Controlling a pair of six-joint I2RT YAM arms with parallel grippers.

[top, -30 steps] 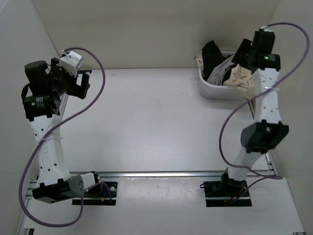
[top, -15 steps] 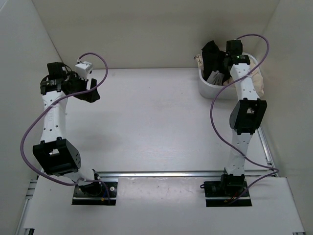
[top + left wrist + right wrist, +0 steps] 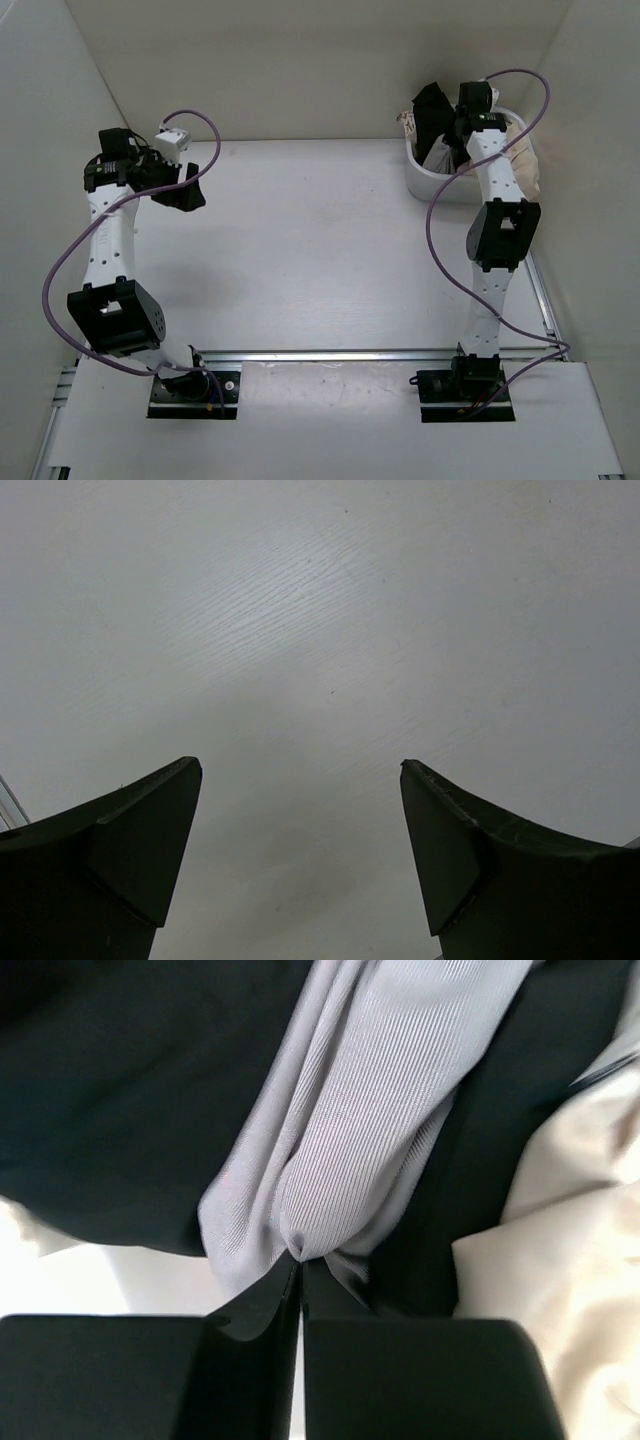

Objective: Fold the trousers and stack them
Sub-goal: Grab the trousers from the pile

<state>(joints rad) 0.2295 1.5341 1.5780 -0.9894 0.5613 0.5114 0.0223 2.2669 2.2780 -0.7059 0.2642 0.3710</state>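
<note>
The grey trousers (image 3: 350, 1140) lie bunched in the white basket (image 3: 425, 183) at the table's far right, between a black garment (image 3: 120, 1090) and a cream garment (image 3: 570, 1290). In the top view only a grey strip of the trousers (image 3: 440, 155) shows beside the arm. My right gripper (image 3: 301, 1260) reaches down into the basket, its jaws pinched shut on a fold of the grey fabric. Far off at the table's left, my left gripper (image 3: 300, 775) hangs open over bare white tabletop with nothing between its fingers.
The black garment (image 3: 432, 108) spills over the basket's far left rim and the cream garment (image 3: 520, 155) over its right side. White walls close in at the back and both sides. The white tabletop (image 3: 320, 250) spreads between the two arms.
My right arm swung over the basket and lowered in, then its jaws closed on the grey fabric. My left arm stretched out and its open gripper moved slightly right over the table.
</note>
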